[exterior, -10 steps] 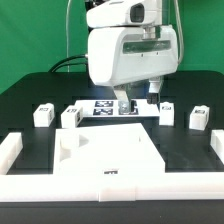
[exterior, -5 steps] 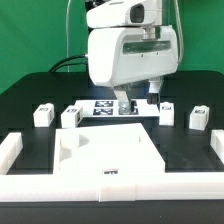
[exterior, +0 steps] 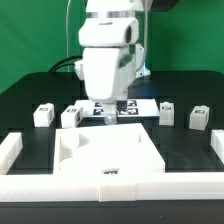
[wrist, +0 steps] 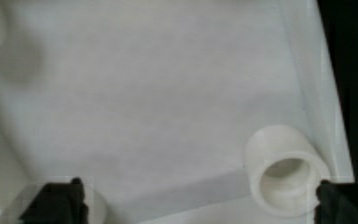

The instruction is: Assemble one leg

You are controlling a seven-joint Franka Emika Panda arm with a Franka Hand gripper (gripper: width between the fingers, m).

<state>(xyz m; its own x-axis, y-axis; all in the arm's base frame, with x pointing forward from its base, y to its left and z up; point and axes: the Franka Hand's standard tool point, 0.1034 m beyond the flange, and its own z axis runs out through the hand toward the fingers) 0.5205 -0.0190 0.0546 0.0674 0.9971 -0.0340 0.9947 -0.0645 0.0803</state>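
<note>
Four small white legs with black-and-white tags stand in a row behind the panel: two on the exterior view's left (exterior: 42, 114) (exterior: 70, 116) and two on its right (exterior: 166, 111) (exterior: 199, 117). The large flat white panel (exterior: 105, 150) lies in the middle. My gripper (exterior: 110, 112) hangs over the panel's far edge, open and empty. In the wrist view my gripper (wrist: 202, 205) has its dark fingertips (wrist: 60, 200) wide apart above the panel surface (wrist: 140, 100), with a round corner socket (wrist: 282, 175) near one fingertip. No leg shows in the wrist view.
The marker board (exterior: 132, 106) lies behind the panel, partly hidden by my gripper. Long white bars frame the work area on the exterior view's left (exterior: 10, 150), right (exterior: 218, 148) and front (exterior: 110, 190). A green backdrop stands behind the black table.
The arm's wrist has turned and shifted toward the exterior view's left. The gripper now hangs a little further left over the panel's far edge. The legs and panel have not moved.
</note>
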